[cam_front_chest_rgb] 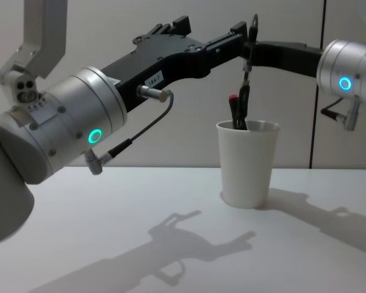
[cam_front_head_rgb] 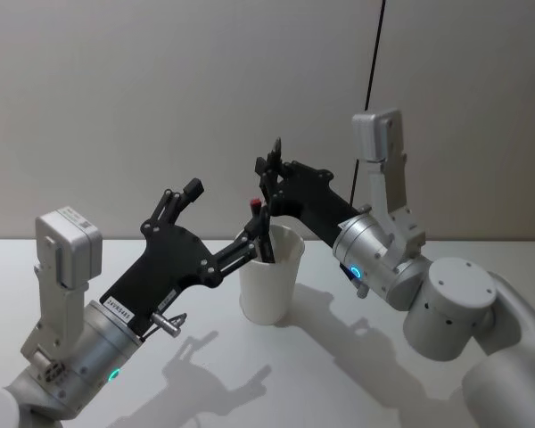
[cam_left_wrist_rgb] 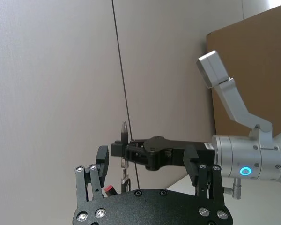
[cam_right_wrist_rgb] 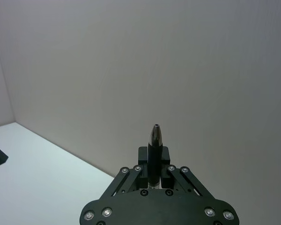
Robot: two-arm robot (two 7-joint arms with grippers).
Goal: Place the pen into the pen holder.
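Observation:
A black pen [cam_front_chest_rgb: 248, 67] stands upright with its pointed tip up and my right gripper [cam_front_chest_rgb: 251, 44] shut on it near the top. Its lower end reaches down into the mouth of the pen holder [cam_front_chest_rgb: 247, 171], a white paper cup on the table. In the right wrist view the pen [cam_right_wrist_rgb: 155, 140] sits clamped between the fingers of the right gripper [cam_right_wrist_rgb: 154, 159]. From the head, the right gripper [cam_front_head_rgb: 269, 169] hangs over the pen holder [cam_front_head_rgb: 269, 285]. My left gripper [cam_front_head_rgb: 223, 221] reaches in from the left, open, with one finger [cam_front_head_rgb: 250, 250] beside the cup's rim.
A second pen with a red end [cam_front_chest_rgb: 233, 97] leans inside the cup. The white table [cam_front_head_rgb: 339, 374] lies bare around the cup. A thin black cable [cam_front_head_rgb: 373, 53] hangs along the wall behind. A brown cardboard panel [cam_left_wrist_rgb: 253, 61] stands behind the right arm.

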